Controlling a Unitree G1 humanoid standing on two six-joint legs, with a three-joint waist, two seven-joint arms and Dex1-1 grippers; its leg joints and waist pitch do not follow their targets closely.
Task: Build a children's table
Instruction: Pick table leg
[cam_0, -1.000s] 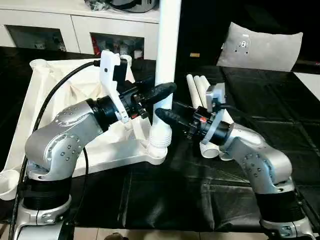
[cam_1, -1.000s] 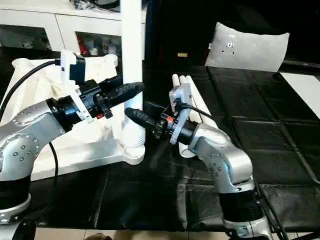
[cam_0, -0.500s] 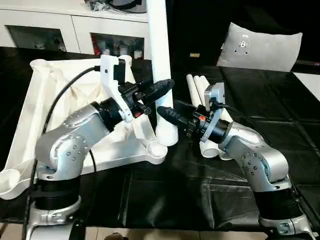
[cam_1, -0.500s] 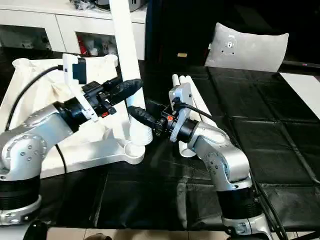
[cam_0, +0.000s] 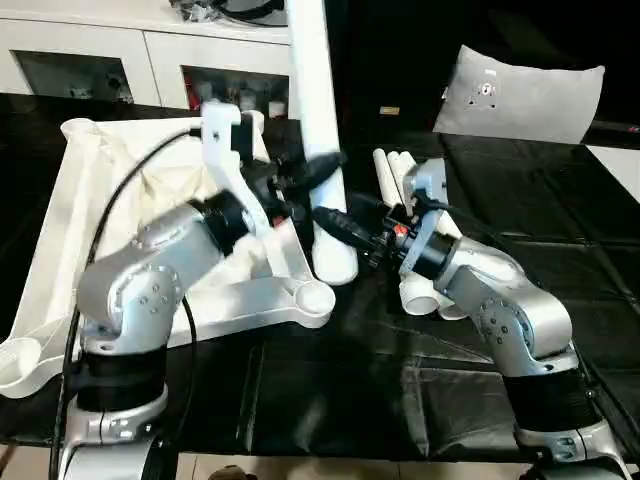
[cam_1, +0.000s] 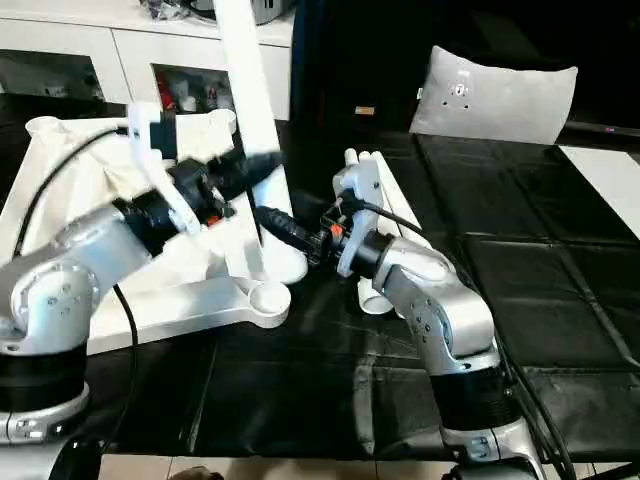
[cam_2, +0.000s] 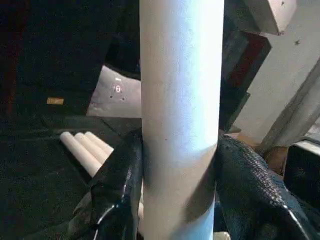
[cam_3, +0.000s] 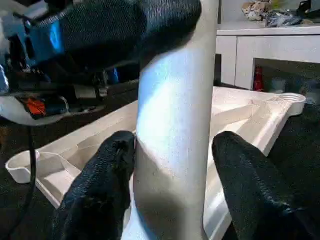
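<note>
Pinching the tilted leg above the top's corner socket, the left hand steadied it for seating, while the right hand straddled it, one finger clear.

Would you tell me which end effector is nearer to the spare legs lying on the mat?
Right. The right end effector sits just beside the spare legs, at the upright leg; the left end effector clamps that leg's far side.
</note>
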